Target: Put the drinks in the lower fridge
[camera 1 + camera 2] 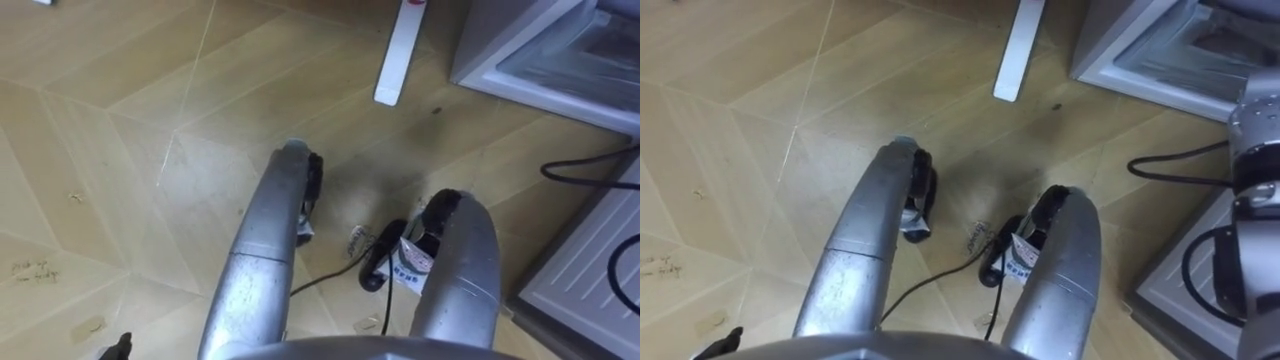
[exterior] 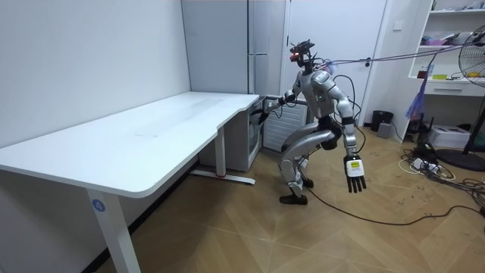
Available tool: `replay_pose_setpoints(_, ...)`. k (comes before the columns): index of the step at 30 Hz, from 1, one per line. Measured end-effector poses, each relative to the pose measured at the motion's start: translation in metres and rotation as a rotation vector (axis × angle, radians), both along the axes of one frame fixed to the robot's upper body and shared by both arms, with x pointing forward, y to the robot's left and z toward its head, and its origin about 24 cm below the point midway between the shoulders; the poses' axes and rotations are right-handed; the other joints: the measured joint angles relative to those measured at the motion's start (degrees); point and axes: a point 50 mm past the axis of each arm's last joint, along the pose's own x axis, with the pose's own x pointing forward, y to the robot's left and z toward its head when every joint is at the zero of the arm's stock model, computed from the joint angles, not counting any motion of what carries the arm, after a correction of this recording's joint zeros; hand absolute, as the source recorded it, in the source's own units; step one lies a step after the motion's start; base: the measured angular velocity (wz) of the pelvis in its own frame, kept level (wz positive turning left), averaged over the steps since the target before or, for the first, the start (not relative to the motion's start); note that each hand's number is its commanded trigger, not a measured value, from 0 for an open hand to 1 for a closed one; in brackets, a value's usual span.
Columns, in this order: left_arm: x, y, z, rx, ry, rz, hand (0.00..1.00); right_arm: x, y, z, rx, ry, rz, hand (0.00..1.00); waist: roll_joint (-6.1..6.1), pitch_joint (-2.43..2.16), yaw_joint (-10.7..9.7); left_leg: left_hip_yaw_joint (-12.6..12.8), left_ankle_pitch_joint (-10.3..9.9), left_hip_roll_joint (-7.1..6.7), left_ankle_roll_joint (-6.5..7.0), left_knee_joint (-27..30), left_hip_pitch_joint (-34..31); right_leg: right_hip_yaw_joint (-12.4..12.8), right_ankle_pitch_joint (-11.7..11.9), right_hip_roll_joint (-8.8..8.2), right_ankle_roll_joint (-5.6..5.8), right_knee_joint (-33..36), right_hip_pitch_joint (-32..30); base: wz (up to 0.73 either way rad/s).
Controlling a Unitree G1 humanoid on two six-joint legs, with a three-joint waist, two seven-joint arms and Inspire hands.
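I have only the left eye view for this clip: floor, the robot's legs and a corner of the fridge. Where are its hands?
Observer: The left hand hangs low at its side, on the side away from the fridge, fingers straight and holding nothing.
Operator: And the other one?
Observer: The right hand is stretched out toward the lower part of the fridge, just past the corner of the white desk.
Operator: How is it standing?
Observer: Knees bent and torso leaning forward, at the end of the desk, in front of the fridge.
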Motion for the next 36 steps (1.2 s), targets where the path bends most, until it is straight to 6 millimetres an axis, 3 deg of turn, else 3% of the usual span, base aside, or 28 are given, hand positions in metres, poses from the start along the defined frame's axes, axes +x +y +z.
replay_pose_setpoints(4, 0.0, 0.0, 0.0, 0.003, -0.001, -0.002, 0.0, 0.0, 0.001, -0.001, 0.001, 0.006, 0.007, 0.0, 0.63, -0.03, 0.01, 0.03, 0.02, 0.12, -0.02, -0.94, 1.29, -0.35, 0.03, 0.0, -0.05, -0.95, 1.27, 0.0)
replay_pose_setpoints(7, 0.001, 0.0, 0.001, 0.005, -0.01, -0.008, 0.0, 0.0, 0.003, -0.006, -0.003, 0.038, 0.041, 0.0, 0.75, -0.03, 0.02, -0.19, -0.02, 0.81, -0.14, -2.16, 3.01, -1.31, 0.27, 0.9, -0.02, -2.91, 3.43, -0.04)
replay_pose_setpoints(13, 0.0, 0.002, 0.002, 0.006, -0.003, -0.018, 0.0, -0.025, -0.005, -0.048, -0.026, 0.099, 0.186, 0.0, 0.08, -0.07, -1.09, -1.63, 0.53, 0.97, -0.54, -7.5, 8.48, -5.0, 1.48, 1.4, -0.26, -9.55, 10.83, 0.08)
replay_pose_setpoints(16, -0.003, 0.007, 0.003, 0.014, 0.004, -0.007, 0.0, -0.04, -0.009, -0.067, -0.061, 0.13, 0.281, 0.0, -0.49, -0.23, -1.07, -1.64, 0.64, 1.83, -0.58, -10.85, 12.0, -6.41, 2.65, 2.76, 0.15, -14.33, 15.0, 0.0)
replay_pose_setpoints(19, -0.012, 0.011, 0.003, 0.027, 0.038, 0.01, 0.0, -0.062, -0.019, -0.082, -0.161, 0.232, 0.396, 0.0, -0.53, -0.38, -2.91, -1.6, 1.49, 2.15, -0.26, -15.44, 16.55, -8.83, 3.64, 3.76, 1.73, -20.03, 21.15, 0.25)
replay_pose_setpoints(21, -0.016, 0.014, 0.003, 0.033, 0.055, 0.015, 0.0, -0.078, -0.031, -0.088, -0.228, 0.319, 0.459, 0.0, -0.87, -0.68, -2.63, -1.75, 1.58, 2.11, -0.28, -18.03, 19.4, -9.69, 4.45, 4.36, 2.36, -23.53, 24.38, 0.09)
replay_pose_setpoints(24, -0.019, 0.021, 0.005, 0.055, 0.074, 0.023, 0.0, -0.118, -0.045, -0.106, -0.292, 0.554, 0.592, 0.0, -1.38, -1.1, -2.15, -1.85, 2.15, 2.17, -0.03, -23.98, 26.28, -10.72, 6.52, 6.13, 3.9, -31.34, 31.77, 0.04)
replay_pose_setpoints(30, -0.012, 0.027, 0.007, 0.069, 0.05, 0.046, 0.0, -0.159, -0.042, -0.131, -0.308, 0.753, 0.789, 0.0, -1.08, -1.29, -2.42, -1.61, 2.21, 3.03, -0.06, -30.0, 34.28, -11.59, 9.42, 8.44, 4.93, -40.58, 40.42, -0.08)
replay_pose_setpoints(32, -0.008, 0.024, 0.005, 0.061, 0.042, 0.058, 0.0, -0.171, -0.037, -0.141, -0.301, 0.8, 0.841, 0.0, -0.3, -1.23, -2.46, -1.77, 2.22, 3.27, -0.08, -31.67, 36.85, -11.67, 10.45, 9.44, 5.22, -43.32, 43.1, -0.05)
replay_pose_setpoints(36, -0.001, 0.007, -0.004, 0.016, 0.029, 0.066, 0.0, -0.204, -0.014, -0.169, -0.209, 0.861, 0.916, 0.0, 1.35, -2.03, -2.6, -1.28, 2.9, 3.34, -0.18, -36.67, 43.36, -11.84, 12.71, 10.52, 5.72, -49.59, 49.62, -0.07)
